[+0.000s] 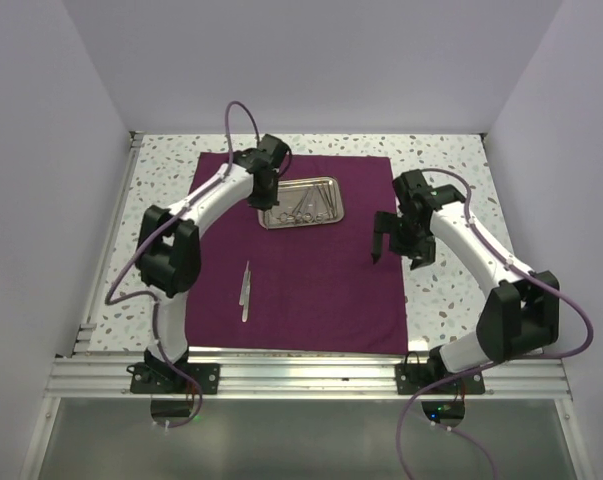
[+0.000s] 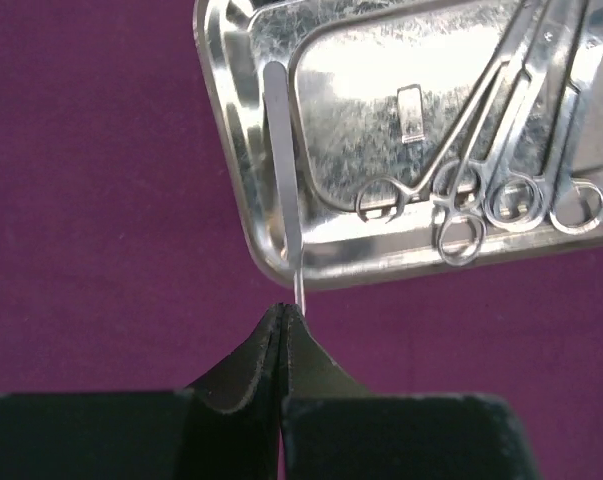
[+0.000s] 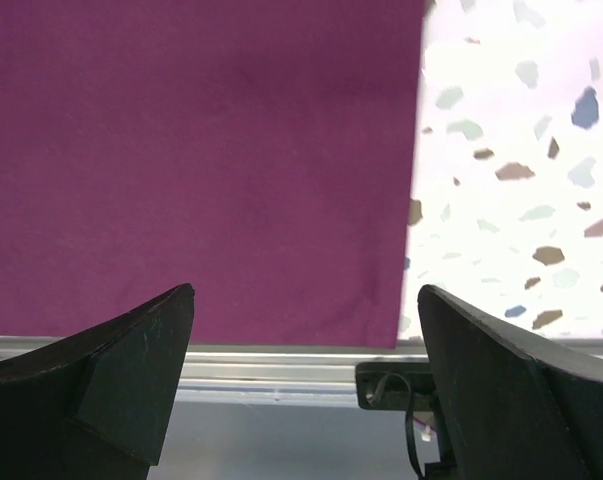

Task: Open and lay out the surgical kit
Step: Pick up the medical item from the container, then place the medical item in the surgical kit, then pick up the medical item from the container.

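Where the left gripper (image 2: pixel 283 312) reaches the steel tray (image 2: pixel 243 150), its two black fingers are pressed together on the narrow end of one thin flat silver instrument (image 2: pixel 279 160). That end sticks out over a corner of the tray, while the rest of the blade lies inside along the tray's short wall. In the wrist view the tip disappears between the fingertips just outside the rim.

Further along the same tray lies a bundle of ring-handled instruments (image 2: pixel 501 150), handles towards the camera. Five finger rings can be counted; the shafts overlap too much to say how many tools they make.

There is one tray, and it sits on the far half of the single maroon cloth (image 1: pixel 321 290), nearer the cloth's far edge than its near edge. Two slim instruments lie side by side on the cloth near its left edge, well apart from the tray.

The right gripper (image 1: pixel 397 248) is spread wide and holds nothing, hanging over the cloth's right edge, where the maroon meets the speckled desk (image 1: pixel 451 160).
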{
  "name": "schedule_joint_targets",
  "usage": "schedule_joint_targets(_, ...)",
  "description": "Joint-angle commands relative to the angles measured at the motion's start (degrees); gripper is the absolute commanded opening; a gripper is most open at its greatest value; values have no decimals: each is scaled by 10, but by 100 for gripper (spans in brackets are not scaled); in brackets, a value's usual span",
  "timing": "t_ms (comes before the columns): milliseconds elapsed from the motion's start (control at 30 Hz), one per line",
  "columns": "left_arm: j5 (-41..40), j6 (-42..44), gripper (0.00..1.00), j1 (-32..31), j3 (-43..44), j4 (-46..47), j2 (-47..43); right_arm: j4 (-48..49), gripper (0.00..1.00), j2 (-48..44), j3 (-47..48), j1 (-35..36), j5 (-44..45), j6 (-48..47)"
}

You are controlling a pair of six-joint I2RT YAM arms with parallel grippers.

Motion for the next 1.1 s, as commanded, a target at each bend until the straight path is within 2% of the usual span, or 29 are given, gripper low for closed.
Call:
schedule_joint_targets(0,-2,-6,0,-8,-61,-34,-122,23,98,24,47,-2,-27,-7)
schedule_joint_targets(267,35,-87,0,-44,-386,21,-318,34,97,111,177,1,-73,9)
schedule_joint_targets(400,42,-105,0,-62,-454,64,-366,27,97,181,279,12,-96,16)
schedule_joint_targets(500,2,-98,27,-62,-417,71,-333,11,96,207,319,27,-97,15)
schedule_joint_targets(533,-11,-93,45,-62,-381,70,-318,9,97,209,329,31,-94,15)
schedule_joint_targets(633,-59,-77,57,-62,-315,61,-249,8,96,196,312,41,-92,20)
schedule_joint_targets(833,-97,-42,54,-52,-126,47,-104,16,97,141,229,43,-77,22)
schedule_joint_targets(1067,-89,-18,49,-25,-14,32,9,3,97,79,170,42,-43,10)
